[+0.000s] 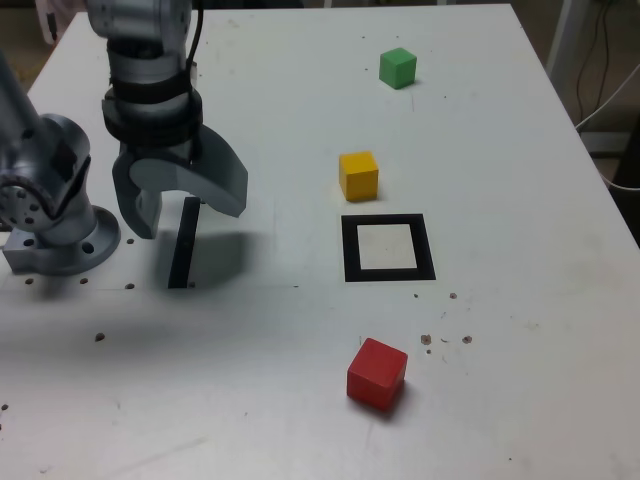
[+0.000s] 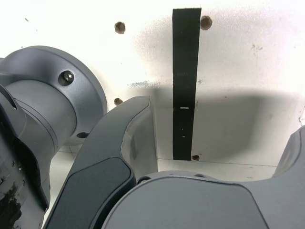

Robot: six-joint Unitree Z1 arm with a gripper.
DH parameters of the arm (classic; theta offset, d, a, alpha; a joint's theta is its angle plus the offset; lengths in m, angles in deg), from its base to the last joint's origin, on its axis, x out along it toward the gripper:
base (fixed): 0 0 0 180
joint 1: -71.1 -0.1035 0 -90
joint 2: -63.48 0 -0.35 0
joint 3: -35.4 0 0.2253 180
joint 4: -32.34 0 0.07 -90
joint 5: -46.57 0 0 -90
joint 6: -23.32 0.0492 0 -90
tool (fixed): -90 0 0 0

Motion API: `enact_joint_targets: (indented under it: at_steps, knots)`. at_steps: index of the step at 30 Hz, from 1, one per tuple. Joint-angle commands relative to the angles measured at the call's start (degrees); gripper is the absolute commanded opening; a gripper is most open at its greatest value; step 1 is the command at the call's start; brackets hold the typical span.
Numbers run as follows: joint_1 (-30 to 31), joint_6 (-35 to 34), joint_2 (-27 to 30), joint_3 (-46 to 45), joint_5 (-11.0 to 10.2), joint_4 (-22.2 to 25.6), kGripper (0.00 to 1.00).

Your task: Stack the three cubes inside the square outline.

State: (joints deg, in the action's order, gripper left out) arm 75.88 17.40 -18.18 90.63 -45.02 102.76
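Bare table point(image 1: 260, 120) separates end effector point(image 1: 180, 205) from yellow cube point(image 1: 359, 175).

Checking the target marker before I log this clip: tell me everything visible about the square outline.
The square outline is a thick black border, flat on the white table, framing a pale centre that holds nothing. It looks like tape or print, with straight edges. In the exterior view the yellow cube sits just beyond its far left corner, apart from it; the red cube lies nearer the camera. Nothing touches it. The wrist view does not show it.
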Motion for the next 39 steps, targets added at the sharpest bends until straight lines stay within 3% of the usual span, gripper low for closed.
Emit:
enact_joint_targets:
  at_steps: [1,21,30,39]
  knots:
    - [0.1,-0.1,-0.2,0.3,-0.3,0.3,0.96]
    - [-0.7,-0.3,0.6,-0.2,-0.8,1.0,0.95]
    - [-0.5,-2.2,0.9,2.2,0.7,1.8,0.94]
    - [3.8,-6.9,-0.5,5.4,1.5,2.9,0.94]
